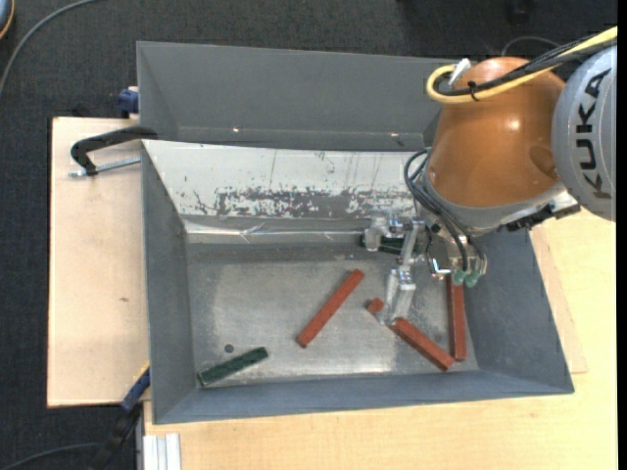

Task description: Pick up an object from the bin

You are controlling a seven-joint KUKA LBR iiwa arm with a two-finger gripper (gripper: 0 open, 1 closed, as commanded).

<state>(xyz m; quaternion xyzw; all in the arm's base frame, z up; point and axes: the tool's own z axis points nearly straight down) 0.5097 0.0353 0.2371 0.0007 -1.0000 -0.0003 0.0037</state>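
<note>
Dark carpet (294, 8) lies round a grey metal bin (294, 96), whose floor holds a few loose sticks.

Nearest, in the near left corner, a green stick (233, 363) lies almost along the near wall, well apart from the rest. Near right, the near red stick (423, 344) lies slanted, its right end close to the near right corner and its left end pointing up toward the middle. Beside it the right red stick (458, 319) runs near to far along the foot of the right wall, and the two nearly meet at their near ends.

A little farther in, the middle red stick (330, 308) lies on a slant in the centre of the floor. Between it and the gripper shows the left end of the near red stick.

The gripper (396, 309) is low in the bin, right of centre. It hangs just over the left end of the near red stick, with the stick's tip just beside it. Whether it is wide or narrow I cannot tell, and nothing shows in its grasp.

Above it bulks the orange cover (500, 135) of the arm (588, 135), reaching in from the right. Behind stands the far wall, scuffed.
</note>
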